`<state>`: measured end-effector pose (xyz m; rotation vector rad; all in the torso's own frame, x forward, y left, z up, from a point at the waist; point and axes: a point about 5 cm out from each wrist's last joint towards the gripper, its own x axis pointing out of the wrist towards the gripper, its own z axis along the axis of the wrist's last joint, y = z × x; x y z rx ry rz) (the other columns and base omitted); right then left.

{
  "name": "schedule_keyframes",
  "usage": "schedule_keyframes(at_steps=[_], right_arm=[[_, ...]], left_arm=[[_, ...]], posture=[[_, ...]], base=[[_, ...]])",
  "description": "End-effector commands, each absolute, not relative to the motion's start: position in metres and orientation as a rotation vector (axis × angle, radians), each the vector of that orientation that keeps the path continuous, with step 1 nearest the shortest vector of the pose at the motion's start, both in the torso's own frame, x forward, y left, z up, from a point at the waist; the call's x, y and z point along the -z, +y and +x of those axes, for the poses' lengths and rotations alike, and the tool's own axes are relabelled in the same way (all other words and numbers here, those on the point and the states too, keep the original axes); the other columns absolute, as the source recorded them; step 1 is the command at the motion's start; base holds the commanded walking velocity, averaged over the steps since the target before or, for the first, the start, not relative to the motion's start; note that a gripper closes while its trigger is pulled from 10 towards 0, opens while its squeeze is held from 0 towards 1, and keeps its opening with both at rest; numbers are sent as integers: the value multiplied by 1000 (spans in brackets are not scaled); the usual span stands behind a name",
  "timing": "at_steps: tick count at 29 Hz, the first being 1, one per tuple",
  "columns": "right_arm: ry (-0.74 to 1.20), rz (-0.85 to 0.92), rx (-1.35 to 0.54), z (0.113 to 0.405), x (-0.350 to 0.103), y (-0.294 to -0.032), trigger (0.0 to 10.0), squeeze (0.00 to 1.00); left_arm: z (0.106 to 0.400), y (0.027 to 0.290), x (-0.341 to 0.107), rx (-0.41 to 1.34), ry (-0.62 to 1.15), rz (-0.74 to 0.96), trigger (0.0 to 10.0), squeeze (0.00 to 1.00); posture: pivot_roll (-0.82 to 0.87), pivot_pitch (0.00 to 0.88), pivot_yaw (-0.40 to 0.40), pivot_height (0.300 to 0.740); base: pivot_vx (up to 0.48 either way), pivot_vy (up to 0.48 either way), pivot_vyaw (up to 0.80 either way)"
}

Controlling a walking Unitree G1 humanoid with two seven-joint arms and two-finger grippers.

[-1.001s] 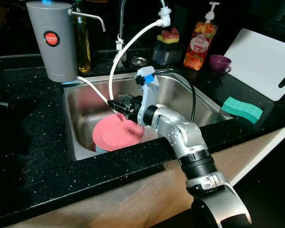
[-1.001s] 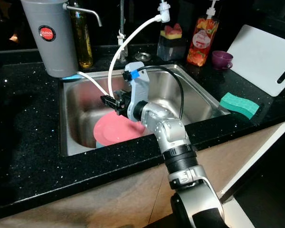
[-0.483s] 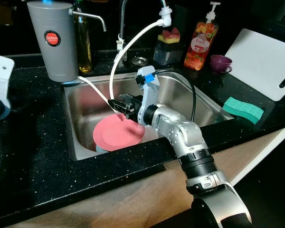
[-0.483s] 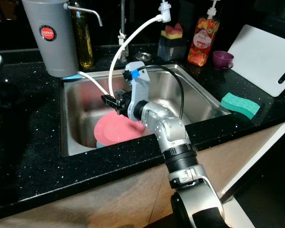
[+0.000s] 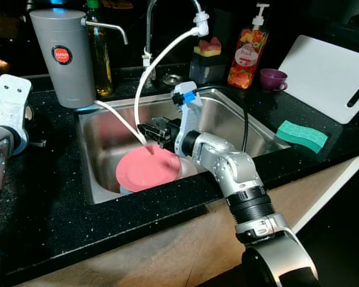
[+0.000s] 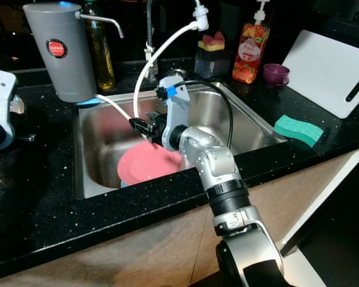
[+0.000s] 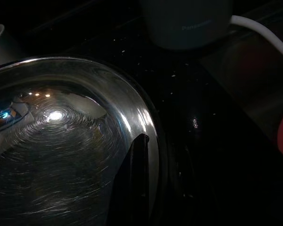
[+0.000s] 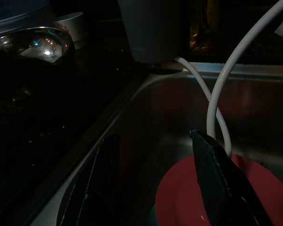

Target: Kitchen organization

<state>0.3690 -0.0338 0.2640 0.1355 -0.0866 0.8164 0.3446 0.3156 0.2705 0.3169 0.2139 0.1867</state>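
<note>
Brushed steel sink [image 5: 107, 134], speckled glossy countertop [image 5: 54, 203]

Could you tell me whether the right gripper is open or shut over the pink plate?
Open: the right gripper has its fingers spread above the pink plate.

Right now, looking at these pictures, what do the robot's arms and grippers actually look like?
The right arm is silver metal built from rounded segments, with a black ribbed collar partway along. A black cable loops over its wrist, where a white plate carries a blue clip. The right gripper has two long black fingers. The left arm ends in a white wrist plate with two small holes.
</note>
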Motion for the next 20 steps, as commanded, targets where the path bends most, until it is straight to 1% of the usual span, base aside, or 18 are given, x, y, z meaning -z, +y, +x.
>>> schedule_keyframes(at_steps=[1,20], right_arm=[[-71,135,-812,370,-264,-35,10000,0],[-71,135,-812,370,-264,-35,10000,0]], left_arm=[[343,317,-272,-195,214,336,0,0],[343,317,-272,-195,214,336,0,0]], posture=[[11,60,-52,740],[11,60,-52,740]], base=[[0,0,0],[0,0,0]])
